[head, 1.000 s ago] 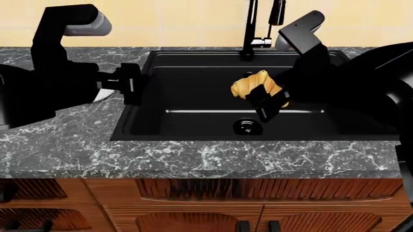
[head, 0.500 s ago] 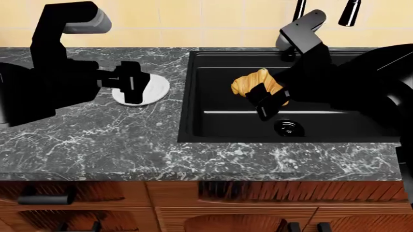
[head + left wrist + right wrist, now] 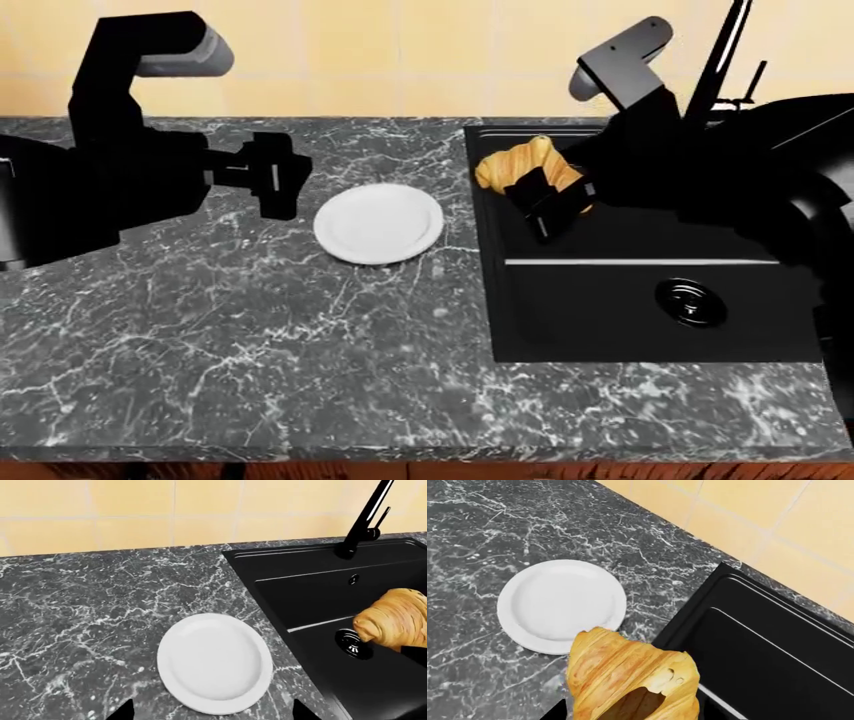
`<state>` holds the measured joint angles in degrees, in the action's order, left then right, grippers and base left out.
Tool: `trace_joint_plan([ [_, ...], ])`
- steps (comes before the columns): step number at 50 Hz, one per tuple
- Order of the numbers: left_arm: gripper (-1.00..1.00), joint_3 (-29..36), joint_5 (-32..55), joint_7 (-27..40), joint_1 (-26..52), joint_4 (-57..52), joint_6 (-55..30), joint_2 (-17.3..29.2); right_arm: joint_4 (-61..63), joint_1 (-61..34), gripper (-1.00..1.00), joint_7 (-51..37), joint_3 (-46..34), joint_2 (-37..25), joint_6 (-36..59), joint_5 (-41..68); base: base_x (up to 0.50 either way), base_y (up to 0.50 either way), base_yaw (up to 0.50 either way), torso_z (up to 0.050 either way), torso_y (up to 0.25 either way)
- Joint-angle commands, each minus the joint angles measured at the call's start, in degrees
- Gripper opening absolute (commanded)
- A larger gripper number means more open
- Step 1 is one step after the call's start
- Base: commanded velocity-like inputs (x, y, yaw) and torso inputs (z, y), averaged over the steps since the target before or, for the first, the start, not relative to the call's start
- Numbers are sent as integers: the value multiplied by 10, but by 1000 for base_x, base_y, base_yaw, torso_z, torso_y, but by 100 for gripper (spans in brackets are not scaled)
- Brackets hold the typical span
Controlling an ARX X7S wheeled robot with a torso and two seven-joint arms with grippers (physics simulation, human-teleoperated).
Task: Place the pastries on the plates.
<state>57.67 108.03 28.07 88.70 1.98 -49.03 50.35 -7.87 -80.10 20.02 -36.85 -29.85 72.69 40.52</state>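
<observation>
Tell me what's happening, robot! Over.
Right end effector shut on croissant, held above the sink. Left end effector empty, open beside the white plate. Plate bare, nothing blocking.

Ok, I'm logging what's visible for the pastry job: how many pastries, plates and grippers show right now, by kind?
Pastries: 1, the croissant, held in the right gripper over the sink.
Plates: 1, the white plate on the counter.
Grippers: 2, counting the left gripper.
Total: 4.
</observation>
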Motion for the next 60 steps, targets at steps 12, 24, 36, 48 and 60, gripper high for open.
trace_joint_plan([
  [12, 100, -1, 0, 0, -1, -1, 1, -1, -6, 6, -100, 1, -1, -2, -13, -6, 365, 96, 0, 0, 0],
  [24, 100, 0, -3, -4, 2, 4, -2, -5, -9, 1, -100, 2, -2, -1, -16, -6, 368, 0, 0, 0, 1],
  [36, 100, 2, -11, -13, -1, 10, -2, -8, -15, 8, -100, -1, -4, 1, -22, -7, 333, 0, 0, 0, 1],
  [48, 100, 3, -11, -12, -6, 8, 1, -10, -33, 13, -100, 3, 4, 10, -32, 0, 87, 0, 0, 0, 1],
  [60, 100, 1, -12, -9, -9, 9, 6, -12, -77, -2, -100, 19, 3, 50, -15, 18, 0, 0, 0, 0, 0],
])
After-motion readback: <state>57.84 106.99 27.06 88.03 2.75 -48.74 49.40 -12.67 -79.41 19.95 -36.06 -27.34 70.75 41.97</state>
